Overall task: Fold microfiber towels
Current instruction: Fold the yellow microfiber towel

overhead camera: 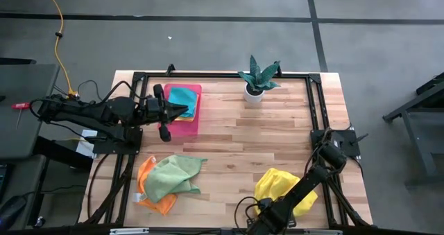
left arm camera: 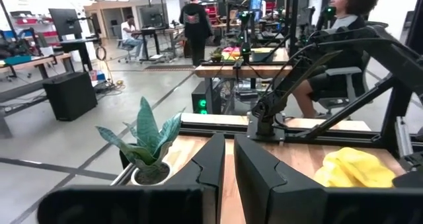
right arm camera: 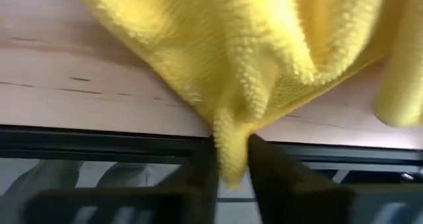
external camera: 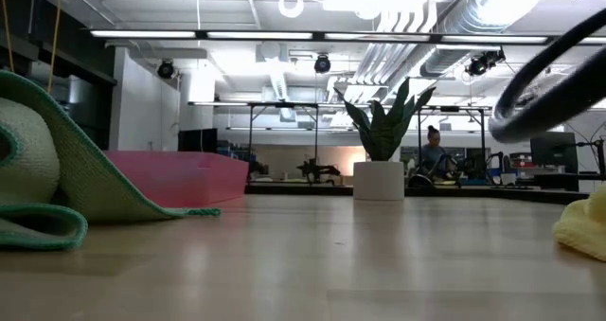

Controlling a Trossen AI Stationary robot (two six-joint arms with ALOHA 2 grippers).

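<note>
A yellow towel (overhead camera: 277, 185), bunched near the table's (overhead camera: 277, 131) front right edge, is pinched at one hanging corner between the fingers of the right gripper (right arm camera: 231, 159), which is clenched on the cloth at the table's rim. The left gripper (overhead camera: 182, 111) is held closed and empty above the pink tray (overhead camera: 182, 127), in which a teal towel (overhead camera: 183, 97) is laid over a yellow one. A light green towel (overhead camera: 170, 175) is heaped on an orange towel (overhead camera: 148, 174) at front left; a potted plant (overhead camera: 257, 79) is seen at the back.
</note>
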